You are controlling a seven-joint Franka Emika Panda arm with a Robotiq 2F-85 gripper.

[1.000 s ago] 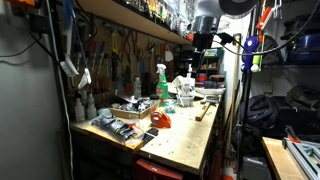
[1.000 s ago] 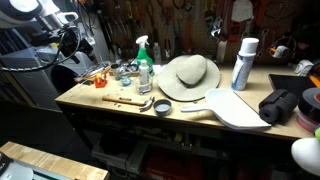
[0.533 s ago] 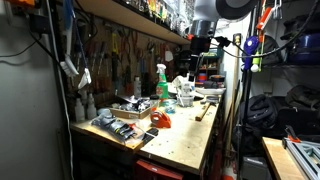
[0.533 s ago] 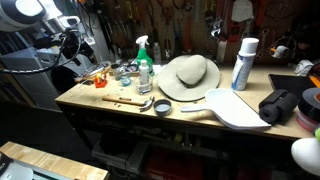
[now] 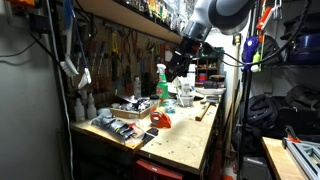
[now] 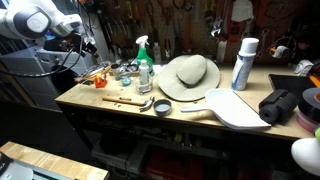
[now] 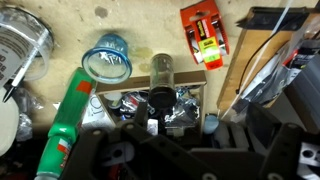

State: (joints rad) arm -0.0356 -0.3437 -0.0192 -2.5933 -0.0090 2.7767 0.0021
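Right, gripper: it hung over the bare bench, short of the tray, a dark blur at the bottom of my wrist view. I could not tell how wide the jaws stood, and I saw nothing between them.
bottle: one, black-capped, just outside the tray's edge, ahead of the gripper, lower down and untouched. I could not tell whether it stood or lay.
tray: one, full of small metal clutter.
step: I judged it a hover to line up over the bottle.
next move: any descent would call for centring on the cap, with the jaws wide enough to clear it and kept off the sprayer.
sprayer: one, green, just beside the tray.
jar: one, blue-rimmed, just past the tray.
red pack: one, farther on.
hat, can: one each, well along the bench.
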